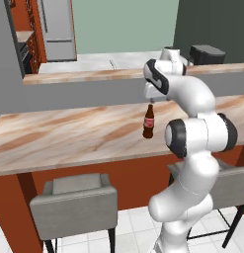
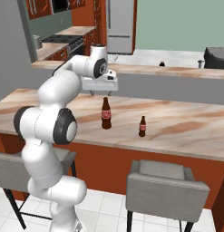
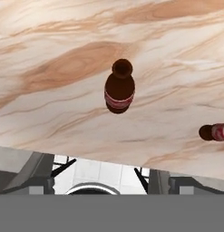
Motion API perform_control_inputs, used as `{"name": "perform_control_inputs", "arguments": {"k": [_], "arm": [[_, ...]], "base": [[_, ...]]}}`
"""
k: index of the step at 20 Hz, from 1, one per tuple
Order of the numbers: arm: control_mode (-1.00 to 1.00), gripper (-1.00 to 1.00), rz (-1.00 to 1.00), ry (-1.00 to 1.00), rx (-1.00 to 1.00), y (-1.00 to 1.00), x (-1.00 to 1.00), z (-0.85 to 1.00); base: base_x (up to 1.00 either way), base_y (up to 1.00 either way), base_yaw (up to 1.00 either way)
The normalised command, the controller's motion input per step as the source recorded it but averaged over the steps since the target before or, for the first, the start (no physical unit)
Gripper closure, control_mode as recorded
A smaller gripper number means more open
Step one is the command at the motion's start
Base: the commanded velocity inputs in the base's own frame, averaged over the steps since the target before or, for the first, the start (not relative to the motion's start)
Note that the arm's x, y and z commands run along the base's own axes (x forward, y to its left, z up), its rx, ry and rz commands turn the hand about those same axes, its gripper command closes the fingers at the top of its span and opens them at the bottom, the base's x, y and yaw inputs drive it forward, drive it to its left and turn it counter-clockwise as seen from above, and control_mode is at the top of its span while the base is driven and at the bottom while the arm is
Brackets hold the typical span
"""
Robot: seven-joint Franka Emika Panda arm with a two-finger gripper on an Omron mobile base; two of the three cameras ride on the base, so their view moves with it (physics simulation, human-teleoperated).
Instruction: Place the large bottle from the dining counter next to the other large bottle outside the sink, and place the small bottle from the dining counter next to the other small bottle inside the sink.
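The large bottle [image 1: 148, 123] [image 2: 106, 114], dark brown with a red label band, stands upright on the marbled dining counter [image 1: 69, 133] [image 2: 186, 127]. My gripper [image 1: 151, 101] [image 2: 99, 93] hangs higher than its cap and short of it, open and holding nothing. Seen from the hand, the large bottle [image 3: 119, 88] is ahead of my fingers, a little above the middle of the picture, on the dining counter [image 3: 63, 68]. The small bottle [image 2: 142, 127] [image 3: 215, 132], tiny and brown with a red label, stands a short way to the large bottle's right. In the left base view my arm hides it.
Grey cushioned stools [image 1: 74, 202] [image 2: 165, 186] stand along the counter's near side. A raised ledge [image 1: 84, 76] runs behind the counter. Beyond it are a pale worktop, a dark appliance [image 2: 216, 56] and a steel fridge [image 1: 57, 29].
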Motion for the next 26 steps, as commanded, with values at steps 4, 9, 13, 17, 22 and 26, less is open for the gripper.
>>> {"name": "perform_control_inputs", "arguments": {"k": [4,9,13,17,22,26], "arm": [[-1.00,-1.00,0.01,0.00,0.00,0.00,0.46,-0.17],[-1.00,-1.00,0.01,0.00,0.00,0.00,0.42,-0.05],[-1.00,-1.00,0.02,0.00,0.00,0.00,0.50,0.00],[-1.00,-1.00,0.02,0.00,0.00,-0.02,0.47,0.00],[-1.00,-1.00,0.01,0.00,0.00,-0.06,0.33,-0.01],[-1.00,-1.00,0.00,0.00,0.00,-0.03,0.09,-0.01]], "base": [[0.00,0.00,0.00],[0.00,0.00,0.00],[0.00,0.00,0.00],[0.00,0.00,0.00],[0.00,0.00,0.00],[0.00,0.00,0.00]]}}
